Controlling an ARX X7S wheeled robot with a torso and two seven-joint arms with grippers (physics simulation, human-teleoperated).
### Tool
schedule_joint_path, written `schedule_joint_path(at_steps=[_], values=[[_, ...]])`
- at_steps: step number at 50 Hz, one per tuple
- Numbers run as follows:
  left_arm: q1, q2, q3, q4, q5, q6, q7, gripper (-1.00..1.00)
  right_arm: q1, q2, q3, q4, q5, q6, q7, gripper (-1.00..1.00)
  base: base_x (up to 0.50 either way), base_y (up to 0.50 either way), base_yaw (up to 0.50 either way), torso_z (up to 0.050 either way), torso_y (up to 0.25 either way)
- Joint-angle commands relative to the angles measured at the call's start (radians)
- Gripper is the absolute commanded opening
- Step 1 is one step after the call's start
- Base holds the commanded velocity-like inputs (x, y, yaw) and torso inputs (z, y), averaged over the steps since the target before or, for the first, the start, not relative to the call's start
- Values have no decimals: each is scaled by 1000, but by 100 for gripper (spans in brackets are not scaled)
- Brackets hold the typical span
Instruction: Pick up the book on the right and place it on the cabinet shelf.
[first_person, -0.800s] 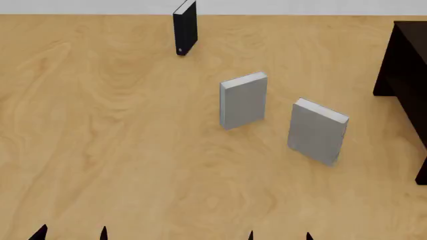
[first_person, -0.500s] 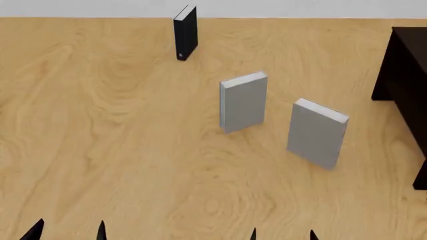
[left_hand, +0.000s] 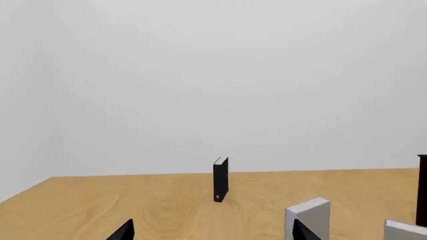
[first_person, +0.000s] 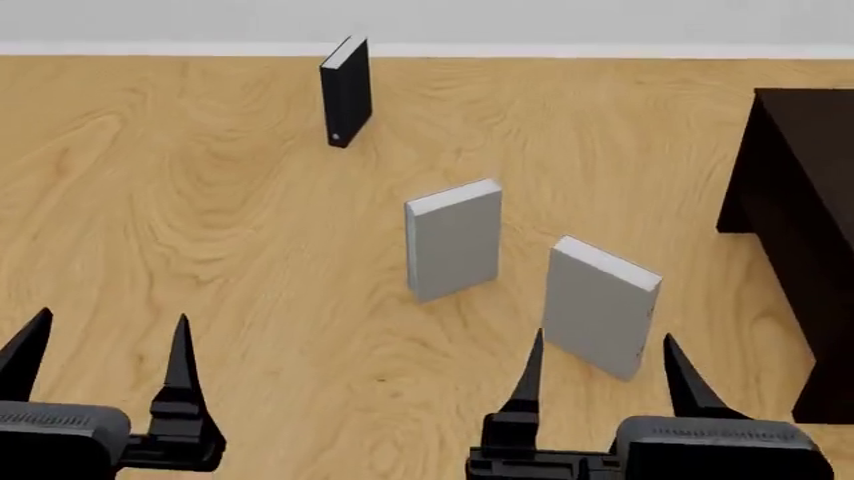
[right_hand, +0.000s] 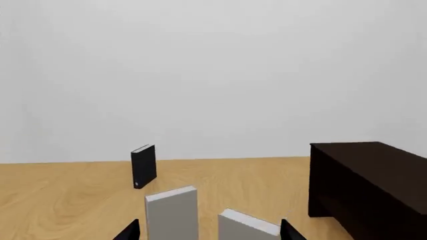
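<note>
Since the book (first_person: 599, 306) stands upright, just right of its grey twin (first_person: 454, 239), toppling is risked if clipped by the spread right gripper (first_person: 601, 362); left gripper (first_person: 104, 342) likewise spread

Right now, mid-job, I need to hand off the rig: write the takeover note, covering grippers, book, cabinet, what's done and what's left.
Left gripper: open, empty, low over the wooden surface.
Right gripper: open, empty, just short of the target.
The book (right-hand grey one) stands upright, untouched, between the other grey book and the cabinet. A black book stands far back.
Done: nothing grasped.
Left: close the right gripper on the book, lift, carry right, set it on the cabinet shelf.
</note>
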Motion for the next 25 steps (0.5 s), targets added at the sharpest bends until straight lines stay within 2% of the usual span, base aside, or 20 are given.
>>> schedule_joint_path(at_steps=[1,15,16,25], values=[[-27,-27,12,45,-9,-25,-18,100,24,21,3,-17,40,35,-4,100,398,-305,0,50,0],[-30,-32,8,48,-50,-44,-37,100,29,37,-15,-19,52,36,-2,100,460,-213,0,50,0],[-25,-33,2,60,-86,-52,-18,100,28,38,-16,-23,52,37,-1,100,500,-137,0,0,0],[-27,-42,13,67,-86,-57,-34,100,27,47,-25,-30,45,34,12,100,500,-27,0,0,0]])
